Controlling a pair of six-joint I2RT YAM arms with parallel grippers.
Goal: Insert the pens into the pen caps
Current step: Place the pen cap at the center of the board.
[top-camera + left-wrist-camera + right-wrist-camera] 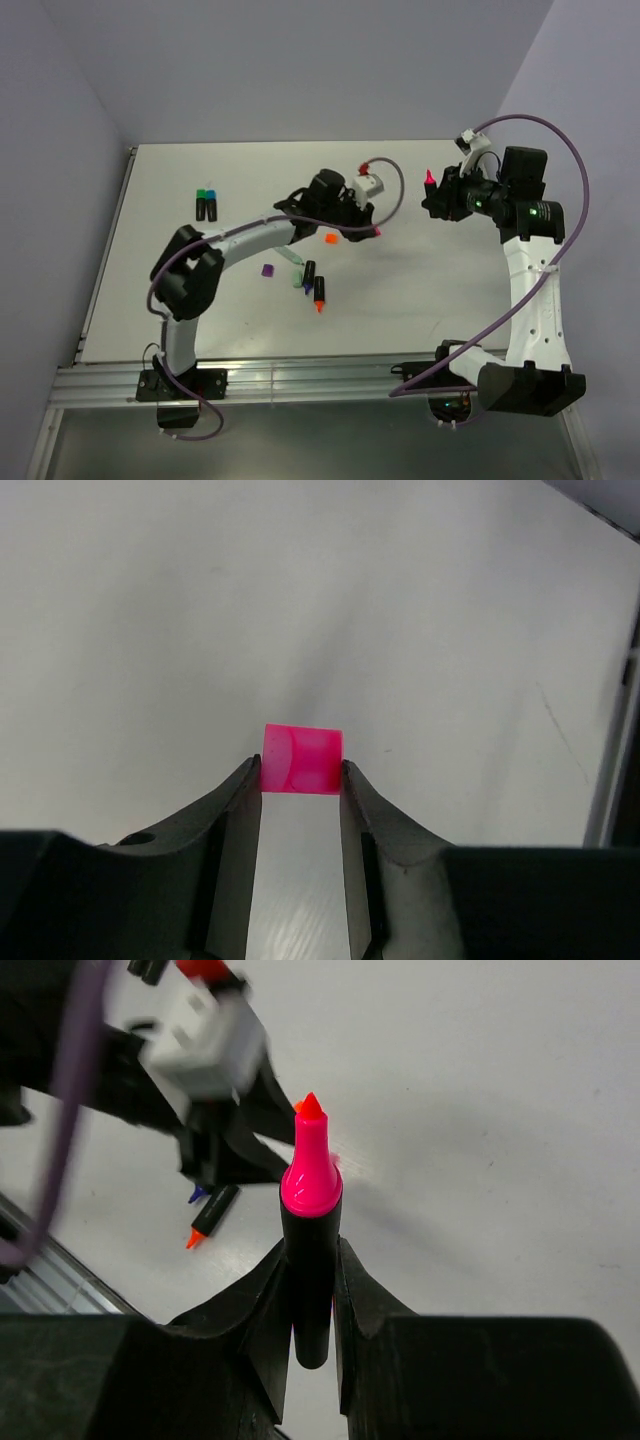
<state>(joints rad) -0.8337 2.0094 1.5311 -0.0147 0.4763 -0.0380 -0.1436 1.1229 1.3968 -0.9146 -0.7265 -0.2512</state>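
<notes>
Left hand (pixel 300 776) pinches the pink cap (pixel 303 758), right hand (pixel 312 1260) clamps the pink pen (pixel 311 1185), an orange cap (pixel 330 238) lying nearby

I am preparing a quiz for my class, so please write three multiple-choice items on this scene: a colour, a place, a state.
1. The tip of the pen in the right claw is: A green; B pink; C purple.
2. The pink cap is: A on that pen; B in the right claw; C in the left claw.
3. That pen is: A capped; B uncapped; C lying flat.
Answers: 1 B, the right wrist view shows a pink tip; 2 C, the left claw's fingertips pinch it; 3 B, the bare tip stands free.
</notes>
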